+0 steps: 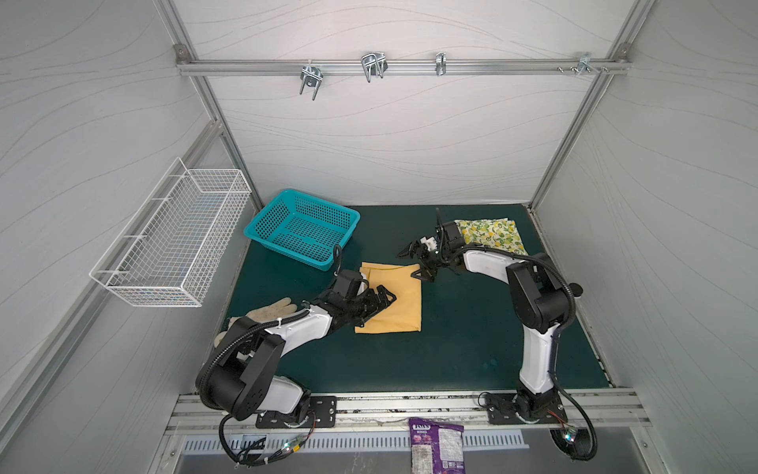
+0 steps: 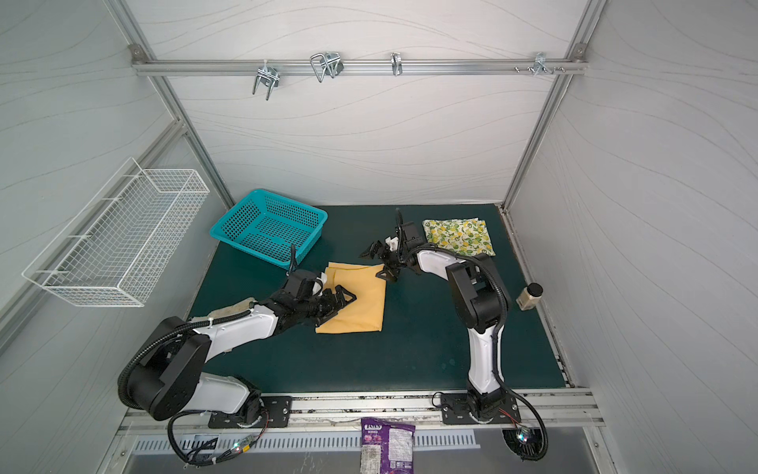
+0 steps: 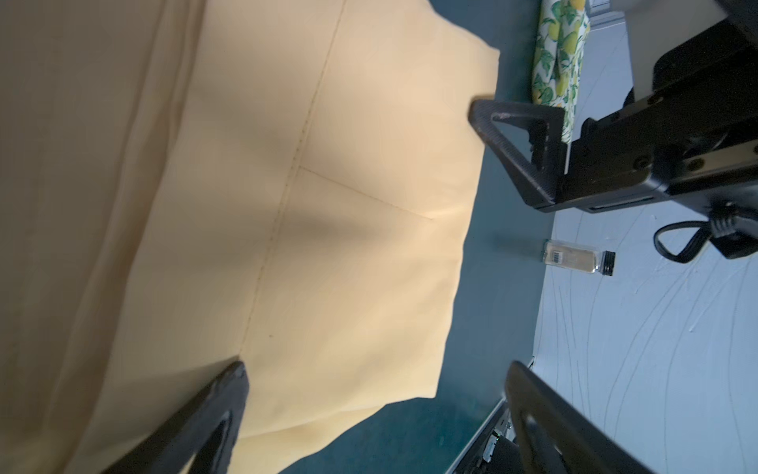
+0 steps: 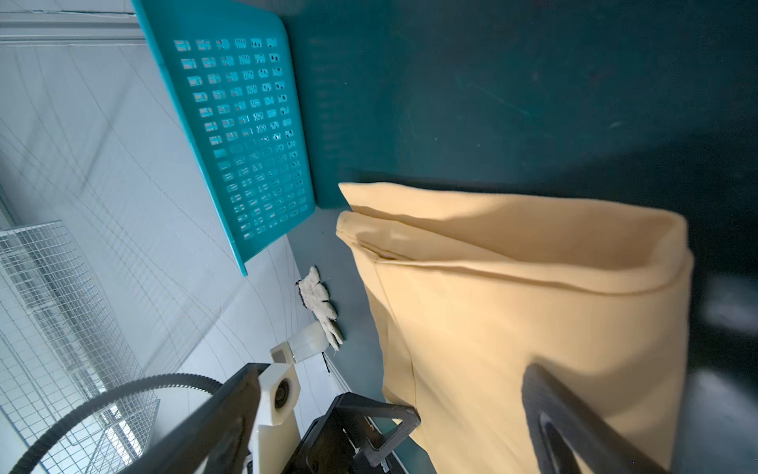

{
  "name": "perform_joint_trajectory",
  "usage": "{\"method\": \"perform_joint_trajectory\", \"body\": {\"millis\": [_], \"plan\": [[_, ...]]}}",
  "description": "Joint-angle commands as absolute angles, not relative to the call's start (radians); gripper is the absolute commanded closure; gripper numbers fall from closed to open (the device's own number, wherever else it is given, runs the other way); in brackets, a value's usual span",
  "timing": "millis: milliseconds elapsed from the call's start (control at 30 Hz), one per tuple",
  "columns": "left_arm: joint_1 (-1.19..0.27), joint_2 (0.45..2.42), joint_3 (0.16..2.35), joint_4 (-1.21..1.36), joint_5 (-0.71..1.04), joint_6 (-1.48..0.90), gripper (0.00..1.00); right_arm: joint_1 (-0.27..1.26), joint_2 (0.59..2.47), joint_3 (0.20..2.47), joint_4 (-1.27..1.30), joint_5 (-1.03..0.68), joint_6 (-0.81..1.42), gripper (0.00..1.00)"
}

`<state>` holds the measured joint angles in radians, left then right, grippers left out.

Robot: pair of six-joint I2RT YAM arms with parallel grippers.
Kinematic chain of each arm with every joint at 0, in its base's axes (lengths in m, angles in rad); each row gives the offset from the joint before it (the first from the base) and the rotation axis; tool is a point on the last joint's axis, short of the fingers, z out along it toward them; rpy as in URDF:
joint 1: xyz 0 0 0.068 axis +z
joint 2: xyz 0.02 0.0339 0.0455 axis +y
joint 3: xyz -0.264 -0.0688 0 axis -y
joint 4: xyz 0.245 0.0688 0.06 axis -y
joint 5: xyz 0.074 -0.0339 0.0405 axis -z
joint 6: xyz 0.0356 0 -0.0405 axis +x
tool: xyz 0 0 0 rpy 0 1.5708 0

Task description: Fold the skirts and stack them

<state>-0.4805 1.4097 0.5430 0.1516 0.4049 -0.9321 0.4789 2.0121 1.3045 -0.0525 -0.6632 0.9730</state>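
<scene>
mustard skirt (image 1: 406,312): folded flat, centre | lemon skirt (image 1: 492,234): folded, far right

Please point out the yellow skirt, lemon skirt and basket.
yellow skirt (image 1: 404,312): in a top view, its middle.
lemon skirt (image 1: 492,234): in a top view, its middle.
basket (image 1: 324,202): in a top view, far rim.

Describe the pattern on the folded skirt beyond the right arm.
White cloth skirt with yellow lemons and green leaves; clearest in a top view.
</scene>
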Motion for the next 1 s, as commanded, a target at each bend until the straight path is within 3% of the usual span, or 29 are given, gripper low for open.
{"method": "perform_joint_trajectory", "body": {"millis": [0, 567, 967], "plan": [[-0.479, 1.420, 0.506, 0.206, 0.387, -0.954, 0.02, 0.472, 2.032, 1.291, -0.003, -0.682, 0.986, 0.01], [-0.477, 1.460, 0.446, 0.115, 0.307, -0.930, 0.02, 0.469, 1.946, 0.976, 0.214, -0.615, 1.043, 0.01], [-0.392, 1.725, 0.701, -0.035, 0.263, -0.772, 0.02, 0.535, 1.720, 0.620, 0.513, -0.444, 1.216, 0.01]]}}
